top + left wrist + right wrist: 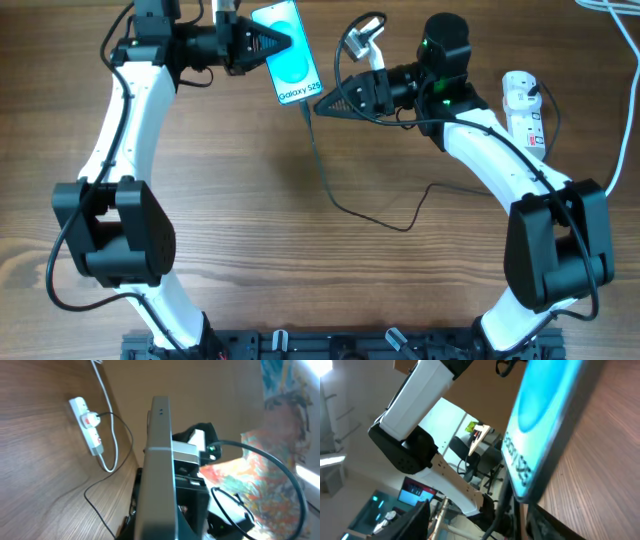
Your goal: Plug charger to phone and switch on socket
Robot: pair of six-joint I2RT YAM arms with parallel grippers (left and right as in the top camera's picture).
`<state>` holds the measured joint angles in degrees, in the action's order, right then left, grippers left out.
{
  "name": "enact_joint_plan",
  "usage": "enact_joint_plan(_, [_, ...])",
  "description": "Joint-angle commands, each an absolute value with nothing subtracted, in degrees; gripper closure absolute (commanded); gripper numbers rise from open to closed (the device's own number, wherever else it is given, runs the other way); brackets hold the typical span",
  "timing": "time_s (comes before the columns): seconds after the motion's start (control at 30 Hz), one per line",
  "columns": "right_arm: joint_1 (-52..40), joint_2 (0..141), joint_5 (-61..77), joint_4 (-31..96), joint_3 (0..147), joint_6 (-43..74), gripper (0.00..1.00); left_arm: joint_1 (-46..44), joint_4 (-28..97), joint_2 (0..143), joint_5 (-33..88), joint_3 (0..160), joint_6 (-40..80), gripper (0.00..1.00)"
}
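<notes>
The phone (290, 52), with a turquoise screen and dark text, is held tilted above the table at the back by my left gripper (272, 45), which is shut on its edges. In the left wrist view the phone (159, 470) shows edge-on. The charger, a thin black cable (325, 180), runs up from the table to the phone's lower end. My right gripper (318, 106) is at that end, fingers spread either side of the cable (502, 510) under the screen (550, 415). The connector itself is visible. The socket (523, 112) lies at the far right and also shows in the left wrist view (87, 425).
A thick white cable (628, 60) runs from the socket along the table's right edge and shows in the left wrist view (107, 410). A white plug sits in the socket. The black cable loops across the wooden table between phone and socket.
</notes>
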<state>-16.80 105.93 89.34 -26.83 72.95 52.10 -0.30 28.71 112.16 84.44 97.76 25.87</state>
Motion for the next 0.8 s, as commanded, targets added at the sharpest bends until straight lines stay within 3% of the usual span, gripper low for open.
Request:
enact_joint_plan(0.0, [-15.31, 106.37, 89.62, -25.93, 71.31, 48.21, 0.33, -0.25, 37.56, 111.44, 76.47, 97.51, 16.86, 0.96])
enact_joint_plan(0.1, [-13.58, 106.34, 88.01, -25.61, 70.04, 47.99, 0.29, -0.25, 47.62, 112.31, 72.4, 97.49, 8.8, 0.96])
enact_joint_plan(0.17, [-12.51, 106.37, 86.5, -24.32, 69.97, 48.03, 0.2, -0.25, 52.62, 113.25, 68.38, 97.49, 4.99, 0.96])
enact_joint_plan(0.27, [-12.32, 106.37, 83.44, -22.81, 69.97, 48.03, 0.14, -0.75, 56.8, 113.49, 63.13, 97.49, 1.65, 0.96])
enact_joint_plan(0.37, [-12.38, 106.3, 77.87, -18.59, 70.0, 47.92, 0.01, -3.27, 58.22, 113.49, 53.49, 97.49, 1.69, 0.96])
enact_joint_plan(0.5, [-13.28, 105.19, 71.13, -9.85, 70.06, 42.78, 0.01, -7.05, 58.65, 113.86, 50.54, 97.49, 1.69, 0.96])
enact_joint_plan(0.63, [-13.28, 96.49, 51.22, 12.95, 70.28, 29.91, 0.0, -7.94, 59.57, 117.54, 50.3, 97.49, 1.72, 0.96])
enact_joint_plan(0.77, [-13.28, 83.88, 30.02, 26.76, 70.28, 26.94, 0.01, -7.94, 59.51, 121.56, 50.5, 97.49, 1.72, 0.96])
